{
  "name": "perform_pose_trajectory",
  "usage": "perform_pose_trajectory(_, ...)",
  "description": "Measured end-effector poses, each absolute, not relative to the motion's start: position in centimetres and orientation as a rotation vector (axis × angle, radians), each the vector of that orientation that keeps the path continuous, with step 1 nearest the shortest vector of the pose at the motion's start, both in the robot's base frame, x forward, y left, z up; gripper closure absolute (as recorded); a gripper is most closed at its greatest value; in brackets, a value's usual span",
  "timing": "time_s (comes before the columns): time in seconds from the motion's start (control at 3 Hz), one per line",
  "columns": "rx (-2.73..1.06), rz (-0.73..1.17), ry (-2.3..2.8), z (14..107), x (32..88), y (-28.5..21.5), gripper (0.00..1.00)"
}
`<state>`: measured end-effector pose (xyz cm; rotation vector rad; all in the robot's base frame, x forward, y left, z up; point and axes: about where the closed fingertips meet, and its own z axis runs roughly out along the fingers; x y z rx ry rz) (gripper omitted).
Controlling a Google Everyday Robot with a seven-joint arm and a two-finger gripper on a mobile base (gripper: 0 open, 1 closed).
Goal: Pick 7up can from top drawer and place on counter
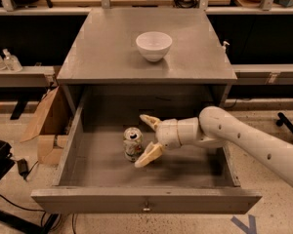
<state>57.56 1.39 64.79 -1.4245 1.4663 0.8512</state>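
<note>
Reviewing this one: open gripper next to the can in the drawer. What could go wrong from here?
1. The gripper is open just right of the upright can, one finger low by its base. A slightly off approach could tip the can or push it along the drawer.
2. The bowl sits mid-counter, so a careless placement might bump it.
</note>
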Motion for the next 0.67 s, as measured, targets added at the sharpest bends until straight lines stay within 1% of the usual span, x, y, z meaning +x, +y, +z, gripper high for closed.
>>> perform_pose_trajectory(0.33,-1.409,0.912,1.440,65.4,55.4,2.8,0.19)
perform_pose_trajectory(0.67,-1.393,0.972,1.410,66.9,54.1,4.4,0.41)
